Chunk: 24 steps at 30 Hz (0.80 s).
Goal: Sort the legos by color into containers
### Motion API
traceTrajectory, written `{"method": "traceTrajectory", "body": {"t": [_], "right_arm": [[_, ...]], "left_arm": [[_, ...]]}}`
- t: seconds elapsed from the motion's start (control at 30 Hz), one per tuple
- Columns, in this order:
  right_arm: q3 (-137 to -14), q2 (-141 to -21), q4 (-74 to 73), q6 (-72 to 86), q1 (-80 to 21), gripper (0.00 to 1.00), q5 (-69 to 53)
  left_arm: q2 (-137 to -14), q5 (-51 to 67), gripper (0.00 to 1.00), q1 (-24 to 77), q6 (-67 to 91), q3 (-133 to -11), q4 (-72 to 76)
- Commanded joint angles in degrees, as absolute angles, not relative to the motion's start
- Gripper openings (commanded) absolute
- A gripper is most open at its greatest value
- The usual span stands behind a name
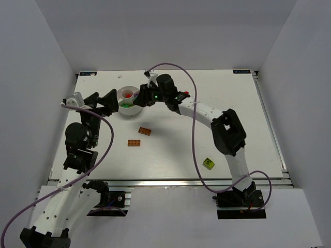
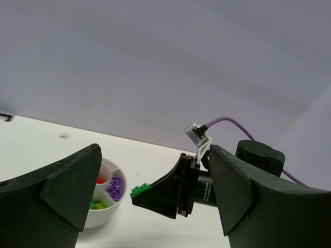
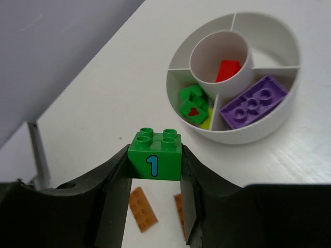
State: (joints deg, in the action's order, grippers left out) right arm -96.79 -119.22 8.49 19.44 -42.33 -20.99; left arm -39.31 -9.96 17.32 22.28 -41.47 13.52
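We see our left gripper (image 2: 153, 155) spread wide at nine o'clock of the white divided dish (image 3: 243, 135), our right gripper (image 3: 155, 170) at its three o'clock pinching the green cube (image 3: 155, 150) marked 1, and two orange plates (image 1: 145, 131) (image 1: 134, 143) lying at its five o'clock.

I work in a robotics lab cell. Below my jaws spreads a plain white tabletop (image 1: 248, 119), and blank grey panels (image 1: 165, 36) wall it in beyond my jaws and to either side. Behind them an aluminium rail (image 1: 155, 183) edges the table where my bases (image 1: 240, 199) are bolted, and purple cables (image 1: 170, 64) loop loose.
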Motion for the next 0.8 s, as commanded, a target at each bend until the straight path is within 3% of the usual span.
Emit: {"method": "traceTrajectory", "body": {"t": [0.0, 0.37, 0.77], "right_arm": [[-104.92, -125.49, 0.09, 33.55, -44.12, 0.00, -20.74], [-120.13, -135.78, -2.37, 37.97, -47.37, 0.00, -16.35], [-124.63, -137.46, -0.79, 31.64, -47.64, 0.00, -11.43]], "left_arm": [[-39.55, -19.86, 0.94, 17.05, 16.35, -39.81, 8.79], [-41.04, -17.40, 0.94, 14.59, 17.23, -39.90, 9.05], [-41.92, -15.38, 0.94, 14.15, 17.58, -39.90, 9.14]]}}
